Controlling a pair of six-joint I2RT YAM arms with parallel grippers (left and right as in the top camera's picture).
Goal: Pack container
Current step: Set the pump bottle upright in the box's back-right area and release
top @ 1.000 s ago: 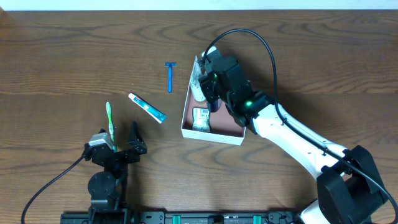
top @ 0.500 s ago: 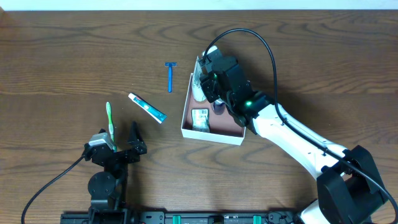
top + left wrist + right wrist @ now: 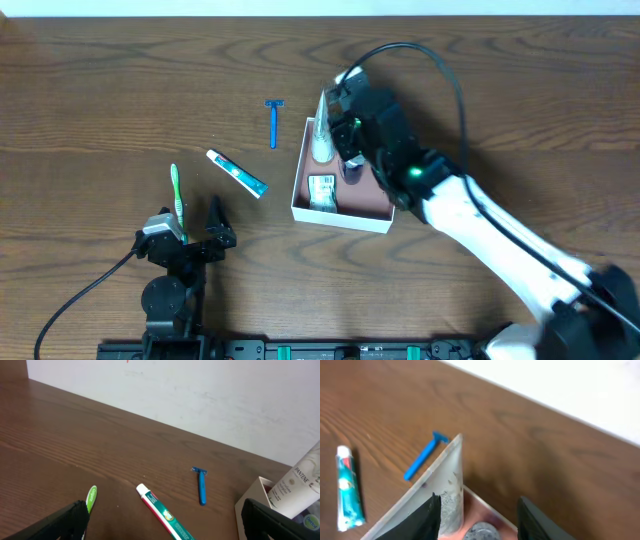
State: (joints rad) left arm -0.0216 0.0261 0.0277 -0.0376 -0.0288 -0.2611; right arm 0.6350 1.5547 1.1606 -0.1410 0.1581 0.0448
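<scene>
The container, a square white box with a reddish-brown inside, sits at mid table. A white Pantene tube leans in its far left corner, with a small packet and a round-capped bottle beside it. My right gripper hovers open over the container's far end. In the right wrist view the tube stands beside my left finger above the pink floor. My left gripper is open and empty near the front edge. The container and tube show in the left wrist view.
A green toothbrush, a toothpaste tube and a blue razor lie on the wooden table left of the container. They also show in the left wrist view: toothbrush, toothpaste, razor.
My right gripper has lifted and drawn slightly right, away from the white tube, which stays leaning in the container. The left arm has not moved.
</scene>
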